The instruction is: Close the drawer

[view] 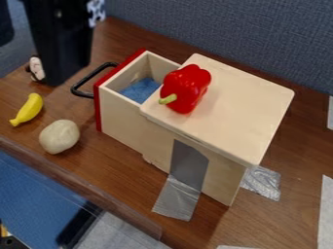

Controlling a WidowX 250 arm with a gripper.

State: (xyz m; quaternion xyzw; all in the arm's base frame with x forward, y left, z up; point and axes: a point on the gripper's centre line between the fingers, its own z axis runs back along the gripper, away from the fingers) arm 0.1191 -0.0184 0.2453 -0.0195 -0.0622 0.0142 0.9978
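The wooden drawer point(120, 114) is pulled out of its box point(228, 107) toward the upper left. It has a red front point(98, 109), a black loop handle point(83, 81) and blue cloth point(140, 89) inside. My black gripper point(62, 48) hangs at the upper left, beyond the handle on the side away from the box. In this view a gap shows between its lower end and the handle. A red bell pepper point(189, 87) lies on the box top, near the edge by the drawer's opening.
A yellow banana point(28, 110) and a pale roundish object point(59, 136) lie left of the drawer. Behind my gripper is a small dark-and-pale toy point(37, 68). Silver tape point(177, 198) runs from the box to the brown table point(114, 168). A grey-blue partition point(234, 36) stands behind.
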